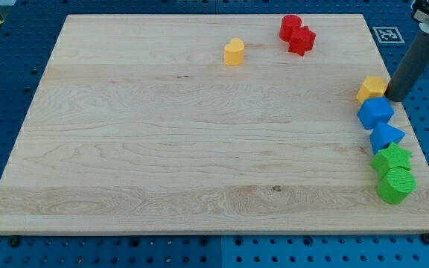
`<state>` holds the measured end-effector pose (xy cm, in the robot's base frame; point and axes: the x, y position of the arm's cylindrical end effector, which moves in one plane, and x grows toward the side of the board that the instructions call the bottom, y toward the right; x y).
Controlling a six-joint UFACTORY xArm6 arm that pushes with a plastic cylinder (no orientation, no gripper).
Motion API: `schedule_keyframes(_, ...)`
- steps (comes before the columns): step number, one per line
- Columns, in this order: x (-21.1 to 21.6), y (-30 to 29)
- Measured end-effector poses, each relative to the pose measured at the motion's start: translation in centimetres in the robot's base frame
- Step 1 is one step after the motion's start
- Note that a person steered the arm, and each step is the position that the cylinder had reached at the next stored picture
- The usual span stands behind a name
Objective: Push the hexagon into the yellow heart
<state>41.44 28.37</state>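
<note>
Right now the yellow hexagon (372,88) sits at the view's right edge of the worktop (162,149), about at mid-height, and my tip (395,97) is just beside it on its right, at the very border of the board; I cannot tell if they touch. My end effector is only a dark rod, so it has no jaws to spread or press. The yellow heart (234,52) stands near the view's top, a little right of centre, well apart from the hexagon. Between them the wood is free.

Close below the hexagon a column runs along the right edge: a blue block (375,112), a blue triangle-like block (385,137), a green star-like block (391,158), a green round block (395,184). Two red blocks (296,33) touch each other right of the heart. Around the board is a blue perforated base (6,45).
</note>
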Motion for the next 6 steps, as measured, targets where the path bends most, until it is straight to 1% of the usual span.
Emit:
schedule_keyframes(1,0.6,-0.9)
schedule_keyframes(3,-0.9,-3.2)
schedule_keyframes(4,-1.1,-6.3)
schedule_keyframes(6,-3.8,-11.0)
